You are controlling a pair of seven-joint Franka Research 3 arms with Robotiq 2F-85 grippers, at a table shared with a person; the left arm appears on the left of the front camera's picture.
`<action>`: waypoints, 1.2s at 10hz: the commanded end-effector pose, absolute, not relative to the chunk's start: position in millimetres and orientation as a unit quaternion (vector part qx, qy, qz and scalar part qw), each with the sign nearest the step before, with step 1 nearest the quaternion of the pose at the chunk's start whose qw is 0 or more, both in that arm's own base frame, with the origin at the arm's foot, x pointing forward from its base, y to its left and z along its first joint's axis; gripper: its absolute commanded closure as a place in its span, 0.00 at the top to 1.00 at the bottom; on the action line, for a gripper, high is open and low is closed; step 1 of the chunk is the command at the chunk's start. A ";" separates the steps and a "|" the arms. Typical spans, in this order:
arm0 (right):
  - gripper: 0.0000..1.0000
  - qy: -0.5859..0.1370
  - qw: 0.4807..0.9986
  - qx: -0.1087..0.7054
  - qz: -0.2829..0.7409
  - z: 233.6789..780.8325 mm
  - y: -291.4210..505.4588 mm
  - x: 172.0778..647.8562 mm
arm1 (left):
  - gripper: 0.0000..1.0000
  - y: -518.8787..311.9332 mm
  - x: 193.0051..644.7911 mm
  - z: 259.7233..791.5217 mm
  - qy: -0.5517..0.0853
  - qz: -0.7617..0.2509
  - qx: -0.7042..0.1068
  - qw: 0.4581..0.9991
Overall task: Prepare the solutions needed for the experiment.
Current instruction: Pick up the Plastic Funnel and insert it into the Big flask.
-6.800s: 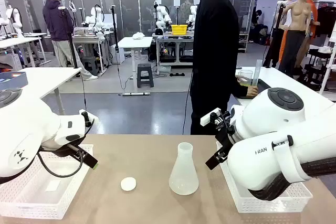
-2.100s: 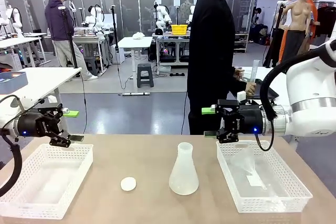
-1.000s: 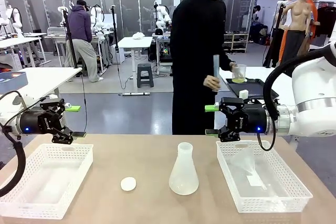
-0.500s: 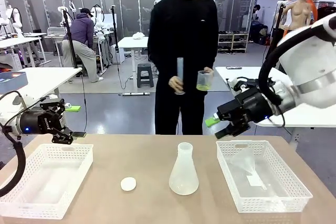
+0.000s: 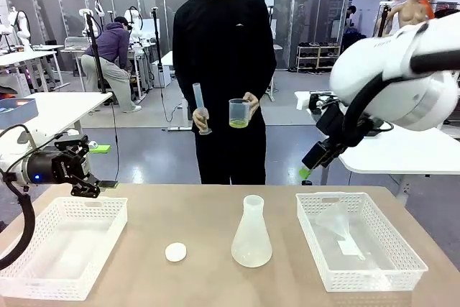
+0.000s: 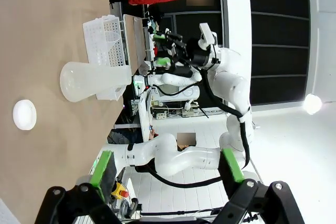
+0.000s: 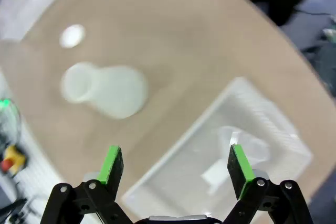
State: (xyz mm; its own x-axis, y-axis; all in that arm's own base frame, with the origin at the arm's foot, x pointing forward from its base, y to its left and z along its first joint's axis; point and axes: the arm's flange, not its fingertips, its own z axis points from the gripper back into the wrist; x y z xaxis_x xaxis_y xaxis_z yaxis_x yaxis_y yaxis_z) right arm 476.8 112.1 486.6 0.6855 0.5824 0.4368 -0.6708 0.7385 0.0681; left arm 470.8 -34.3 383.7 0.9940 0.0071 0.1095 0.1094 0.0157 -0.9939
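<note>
Heads up, the solutions (image 5: 238, 124) are a splash of yellow-green in a clear beaker (image 5: 238, 111) the person (image 5: 223, 48) holds at 12 o'clock past the flask (image 5: 251, 234), I'd guess light, sloshy, slippery and breakable, so grab the beaker wall mid-height, upright; left jaws and right jaws both wide apart, empty.

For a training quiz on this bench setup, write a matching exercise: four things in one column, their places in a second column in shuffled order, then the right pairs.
Things
1. conical flask
2. white disc
3. yellow-green solution
4. clear funnel

Places
A. in the white basket on the robot's right
B. in a beaker held by the person
C. upright at the middle of the table
D. flat on the table, on the robot's left of the flask

Pairs: 1-C, 2-D, 3-B, 4-A
</note>
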 end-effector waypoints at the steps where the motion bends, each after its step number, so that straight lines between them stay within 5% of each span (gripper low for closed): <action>1: 1.00 -0.208 0.933 0.019 0.295 476.2 117.3 492.0 | 1.00 -34.0 469.4 384.6 -0.041 -0.042 -0.699 0.713; 9: 1.00 -0.216 0.923 0.024 0.318 478.3 115.3 492.8 | 1.00 -34.0 469.4 384.6 -0.041 -0.042 -0.699 0.713; 12: 1.00 -0.139 0.787 -0.013 0.601 468.7 100.5 519.4 | 1.00 -34.0 469.4 384.6 -0.041 -0.042 -0.699 0.713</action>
State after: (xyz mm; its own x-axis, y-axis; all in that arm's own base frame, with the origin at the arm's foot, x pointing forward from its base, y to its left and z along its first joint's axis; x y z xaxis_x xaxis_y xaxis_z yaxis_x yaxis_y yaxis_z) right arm 501.5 117.4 464.9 0.4236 0.8563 0.2955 -0.8560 0.4851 -0.1786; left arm 470.8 -34.4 383.6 0.9940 0.0068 0.1093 0.1092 0.0157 -0.9939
